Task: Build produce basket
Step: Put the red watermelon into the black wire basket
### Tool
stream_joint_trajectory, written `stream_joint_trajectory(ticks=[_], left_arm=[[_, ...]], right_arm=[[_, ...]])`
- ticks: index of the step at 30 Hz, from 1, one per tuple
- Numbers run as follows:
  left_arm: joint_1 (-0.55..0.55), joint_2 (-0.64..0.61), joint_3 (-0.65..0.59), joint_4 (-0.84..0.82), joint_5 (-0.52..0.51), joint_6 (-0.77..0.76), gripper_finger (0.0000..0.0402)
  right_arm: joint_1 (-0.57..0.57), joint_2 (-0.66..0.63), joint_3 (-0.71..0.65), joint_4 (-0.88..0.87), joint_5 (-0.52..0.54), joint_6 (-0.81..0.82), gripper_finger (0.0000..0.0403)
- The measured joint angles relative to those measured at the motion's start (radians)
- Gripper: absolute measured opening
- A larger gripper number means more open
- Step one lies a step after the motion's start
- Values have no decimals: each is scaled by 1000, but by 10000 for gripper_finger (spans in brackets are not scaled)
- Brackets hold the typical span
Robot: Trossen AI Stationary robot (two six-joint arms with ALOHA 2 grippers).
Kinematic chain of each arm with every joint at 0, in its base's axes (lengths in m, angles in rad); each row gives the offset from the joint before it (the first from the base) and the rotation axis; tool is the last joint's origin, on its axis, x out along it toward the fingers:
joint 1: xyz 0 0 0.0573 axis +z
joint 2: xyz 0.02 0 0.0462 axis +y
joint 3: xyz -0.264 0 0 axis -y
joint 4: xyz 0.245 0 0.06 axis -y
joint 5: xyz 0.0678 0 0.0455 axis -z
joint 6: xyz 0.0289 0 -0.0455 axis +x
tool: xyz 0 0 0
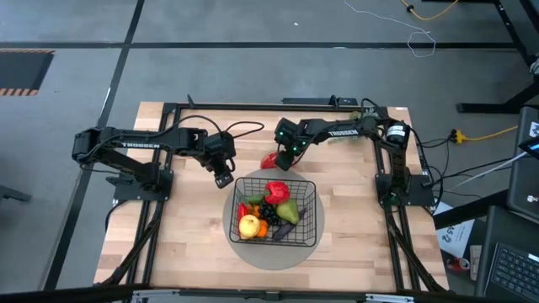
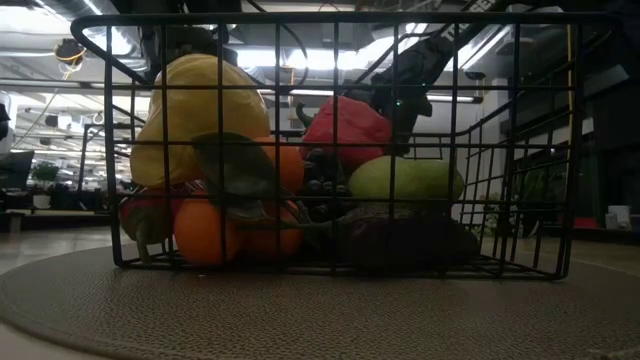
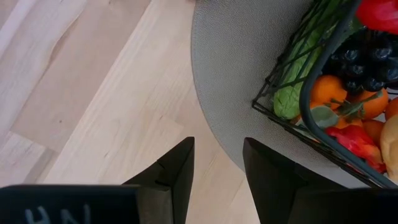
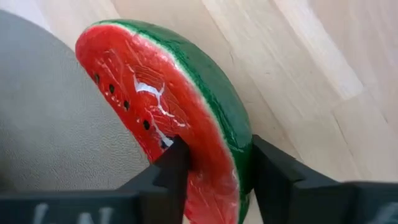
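Basket, black wire mesh, squarish with rounded corners, sits on a flat round grey disc near the front edge of the pale wooden table, midway between its sides. Contents, front to back: one yellow apple, at least two oranges, one green pear, one dark purple eggplant, one dark grape bunch, one red pepper. One green cucumber and one red chili lie against the wall nearest the left arm.

Left gripper hangs just beside the basket's rear left corner, fingers a little apart, holding nothing.

Right gripper, just behind the basket's rear wall, is closed on one red-fleshed, green-rinded watermelon slice, held on edge over the disc's rim.
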State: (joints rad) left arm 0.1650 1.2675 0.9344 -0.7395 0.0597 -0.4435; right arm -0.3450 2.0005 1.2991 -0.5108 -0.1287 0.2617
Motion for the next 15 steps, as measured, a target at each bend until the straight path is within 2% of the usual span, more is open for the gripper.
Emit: stream_joint_trajectory(ticks=[3,8,13,15], left_arm=[[0,0,0,0,0,0,133],[0,0,0,0,0,0,133],[0,0,0,0,0,0,133],[0,0,0,0,0,0,133]], right_arm=[[-2,-3,0,-1,1,23,114],[-4,-12,45,-71,5,26,114],[-4,-23,193,-217,14,25,114],[-4,-23,269,-309,51,24,114]])
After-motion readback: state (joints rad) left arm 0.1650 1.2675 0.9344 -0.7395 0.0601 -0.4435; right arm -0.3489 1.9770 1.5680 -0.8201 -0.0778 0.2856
